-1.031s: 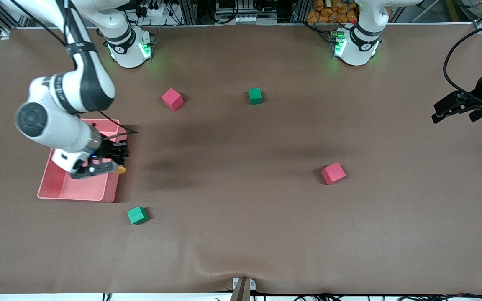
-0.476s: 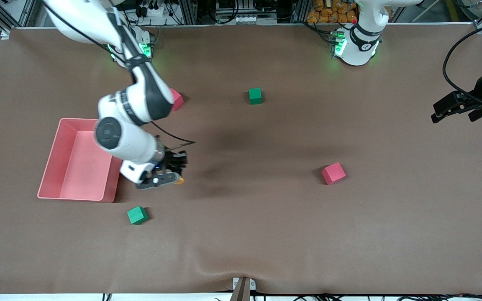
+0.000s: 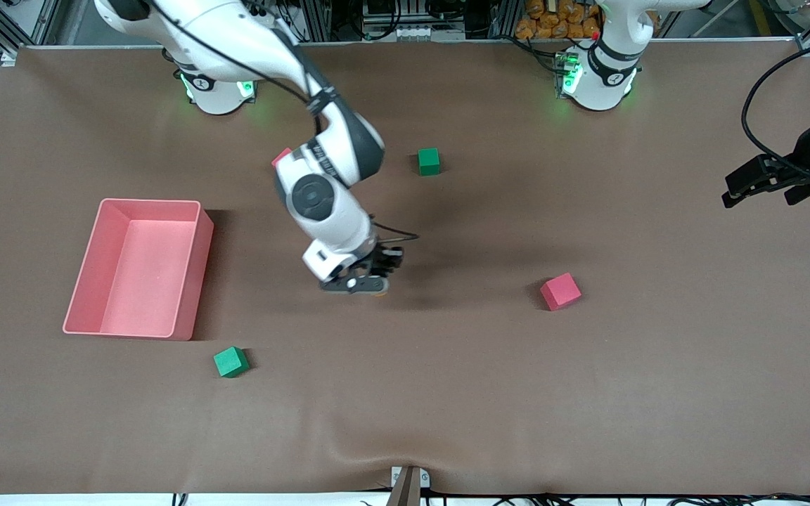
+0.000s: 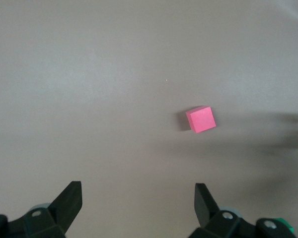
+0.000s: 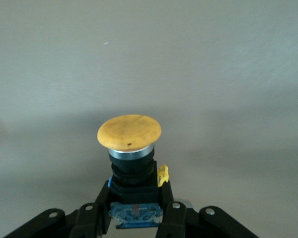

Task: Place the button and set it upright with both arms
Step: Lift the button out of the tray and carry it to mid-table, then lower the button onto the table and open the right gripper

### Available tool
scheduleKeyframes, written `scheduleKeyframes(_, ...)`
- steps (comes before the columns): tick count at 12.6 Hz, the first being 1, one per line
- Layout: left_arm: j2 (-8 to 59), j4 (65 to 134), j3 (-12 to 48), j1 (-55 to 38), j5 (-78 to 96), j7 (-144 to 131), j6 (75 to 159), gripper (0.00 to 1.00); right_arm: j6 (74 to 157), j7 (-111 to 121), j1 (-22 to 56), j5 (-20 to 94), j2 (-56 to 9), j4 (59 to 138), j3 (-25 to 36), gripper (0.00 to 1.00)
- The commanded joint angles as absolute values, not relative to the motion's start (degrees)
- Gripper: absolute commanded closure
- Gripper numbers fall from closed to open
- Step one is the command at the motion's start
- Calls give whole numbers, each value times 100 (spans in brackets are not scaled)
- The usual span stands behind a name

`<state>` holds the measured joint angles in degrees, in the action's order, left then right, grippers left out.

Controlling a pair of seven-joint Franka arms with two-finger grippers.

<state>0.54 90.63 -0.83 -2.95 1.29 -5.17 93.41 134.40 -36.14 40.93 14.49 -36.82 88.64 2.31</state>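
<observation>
The button [image 5: 129,131] has a round orange cap, a black body and a bluish base. My right gripper [image 5: 134,206] is shut on that base, with the cap pointing away from the wrist. In the front view the right gripper [image 3: 368,283] hangs over the middle of the table, and only an orange sliver of the button [image 3: 380,294] shows under it. My left gripper [image 3: 760,195] waits in the air over the left arm's end of the table. It stands open [image 4: 136,192] with nothing between its fingers.
A pink bin [image 3: 194,274] stands toward the right arm's end. A red cube [image 3: 560,291] [image 4: 200,119] lies between the two grippers. A green cube [image 3: 429,161] and a half-hidden red cube [image 3: 280,156] lie nearer the bases. Another green cube [image 3: 230,362] lies near the bin.
My right arm has swung from over the pink bin to over the middle of the table, carrying the button. The left arm has stayed in place.
</observation>
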Motion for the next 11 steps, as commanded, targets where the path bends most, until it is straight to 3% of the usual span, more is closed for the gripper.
scheduleKeyframes(1,88,9000,-62,-281,132,-483,9237,0,14584,-4173,4516,1468,-4077,8648,325,91)
scheduleKeyframes(3,88,9000,-62,-281,132,-483,9229,0,14950,-4315,4596,1424,-4218,8701,334,90)
scheduleKeyframes(8,131,9000,-62,-299,132,-475,9229,0,14959,-4228,4939,1022,-4543,8737,343,88)
scheduleKeyframes(9,141,9000,-62,-299,132,-475,9229,0,14950,-4262,4913,793,-4553,8780,351,77)
scheduleKeyframes(10,141,8991,-62,-299,132,-475,9229,0,14950,-4271,4948,695,-4605,8815,352,76)
scheduleKeyframes(11,149,8991,-62,-299,132,-475,9229,0,14950,-4341,4992,703,-4640,8815,343,62)
